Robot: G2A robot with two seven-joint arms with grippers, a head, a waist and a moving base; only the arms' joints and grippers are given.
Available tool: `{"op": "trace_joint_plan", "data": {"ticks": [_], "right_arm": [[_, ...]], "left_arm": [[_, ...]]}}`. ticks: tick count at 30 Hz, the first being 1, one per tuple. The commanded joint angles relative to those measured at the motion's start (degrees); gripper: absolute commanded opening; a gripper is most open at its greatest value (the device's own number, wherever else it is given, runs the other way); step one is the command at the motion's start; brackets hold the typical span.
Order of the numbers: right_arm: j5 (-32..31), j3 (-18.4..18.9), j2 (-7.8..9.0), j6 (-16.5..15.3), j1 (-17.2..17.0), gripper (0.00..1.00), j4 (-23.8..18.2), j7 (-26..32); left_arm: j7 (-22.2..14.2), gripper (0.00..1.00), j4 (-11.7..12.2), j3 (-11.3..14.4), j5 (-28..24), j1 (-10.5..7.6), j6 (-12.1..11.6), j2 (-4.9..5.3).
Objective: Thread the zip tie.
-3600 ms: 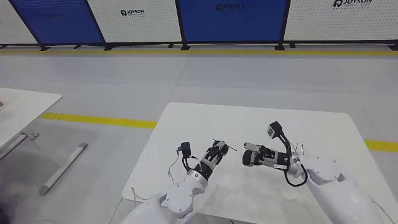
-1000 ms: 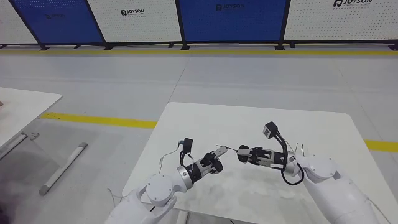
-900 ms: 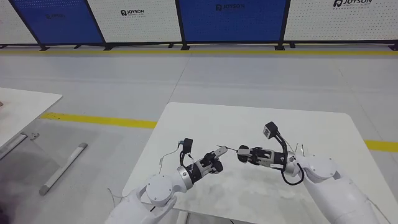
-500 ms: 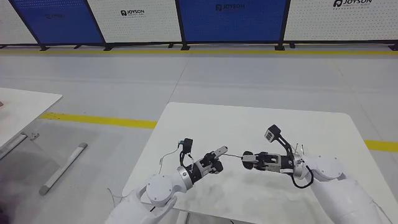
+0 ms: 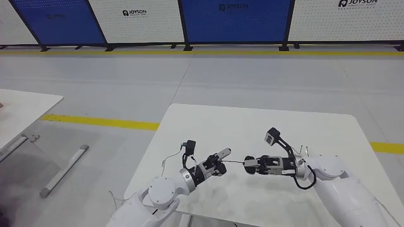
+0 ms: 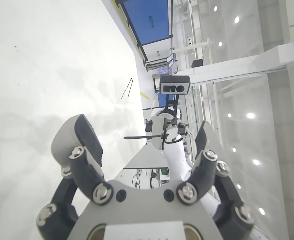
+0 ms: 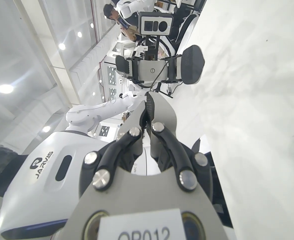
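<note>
Zip tie [image 6: 136,137]: a light, thin, springy strap, probably slick; best pinched close to the end being guided, so that it flexes little. The right gripper [image 5: 248,163], pads pressed together, pinches it at one end, above the table [image 5: 208,120]. Its free end points at the left gripper [image 5: 222,157], whose fingers are spread; contact cannot be told. Farther off, two spare ties [image 6: 126,91] lie flat.

1. The left arm [image 5: 180,180] stretches forward, its left gripper [image 6: 144,129] spread wide.
2. The right arm [image 5: 325,170] bends inward, its right gripper [image 7: 147,101] pinched tight on a zip tie [image 6: 136,137].
3. The grippers face each other tip to tip — near, not touching.
</note>
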Motion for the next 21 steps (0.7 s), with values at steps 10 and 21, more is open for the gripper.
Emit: {"op": "trace_joint_plan", "data": {"ticks": [10,21], "right_arm": [[-4.16,0.31,-0.1,2.24,-1.37,0.0,-3.15,-8.67],[-4.16,0.31,-0.1,2.24,-1.37,0.0,-3.15,-8.67]], "left_arm": [[0.66,1.0,-0.24,-0.15,-3.26,0.29,-0.27,-0.42],[2.01,1.0,1.09,0.68,-4.21,-0.67,0.43,-0.86]]}}
